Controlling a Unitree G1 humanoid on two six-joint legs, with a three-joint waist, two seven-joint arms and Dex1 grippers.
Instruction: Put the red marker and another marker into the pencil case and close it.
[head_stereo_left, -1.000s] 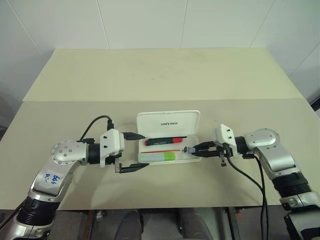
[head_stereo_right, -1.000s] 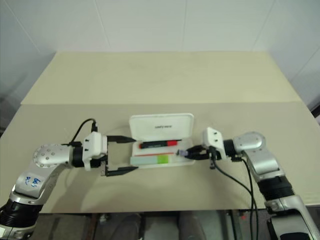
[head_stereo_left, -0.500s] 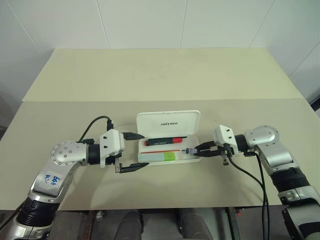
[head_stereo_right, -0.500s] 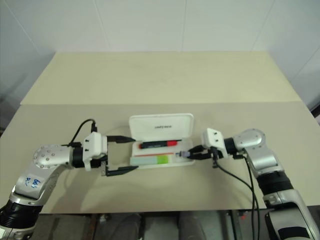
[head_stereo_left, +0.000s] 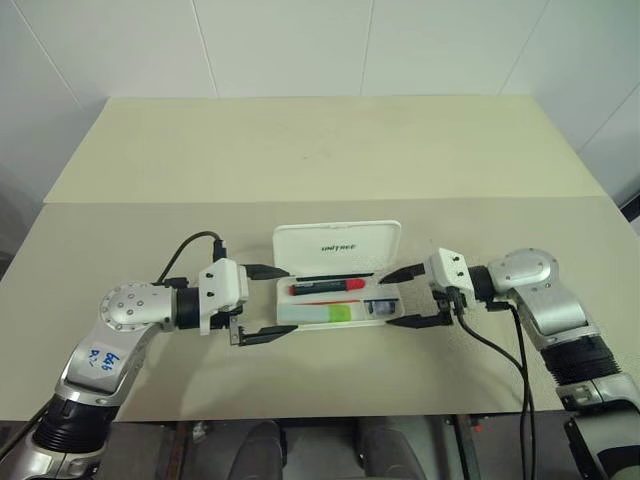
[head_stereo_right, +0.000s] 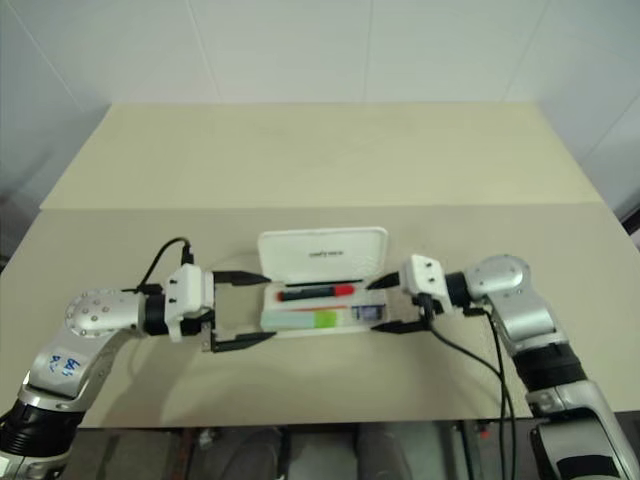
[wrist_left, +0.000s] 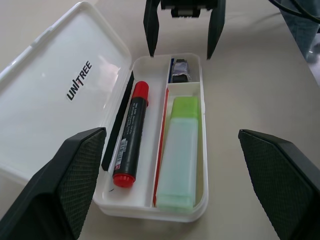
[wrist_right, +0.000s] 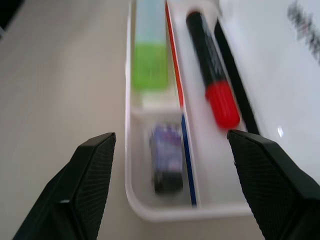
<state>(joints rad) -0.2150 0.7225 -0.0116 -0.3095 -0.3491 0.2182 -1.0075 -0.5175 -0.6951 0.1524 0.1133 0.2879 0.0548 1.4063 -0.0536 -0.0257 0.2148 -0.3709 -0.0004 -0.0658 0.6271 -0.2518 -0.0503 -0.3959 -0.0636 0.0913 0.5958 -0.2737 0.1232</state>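
In the left eye view, the pencil case (head_stereo_left: 338, 285) lies open near the front edge of the worktop (head_stereo_left: 320, 160), about midway between its left and right edges, with the lid laid back toward the far edge. The red marker (head_stereo_left: 326, 287) lies in the rear compartment and the green highlighter (head_stereo_left: 314, 314) in the front one, so I judge that only the closing is left. The left gripper (head_stereo_left: 268, 302) stands just beside the left end of the case, its fingers spread wide and holding nothing. The right gripper (head_stereo_left: 408, 297) stands at the right end, fingers also released and empty.

In the left wrist view, a small dark object (wrist_left: 179, 71) sits in the short compartment beyond the lime cap. The lid (wrist_left: 60, 95) lies flat, so a finger must get under its edge. If it slips, the light case may slide on the worktop instead of closing. The black strip beside the red marker could also catch the lid if it sticks up; I cannot tell if it does.

In the right wrist view, the red cap (wrist_right: 221, 103) lies close to the hinge side. If the marker rolls when the case is pushed, the lid may not shut fully.

The worktop is plain beige, two boards joined by a seam, smooth and bare around the case. Behind it are white tiled walls.
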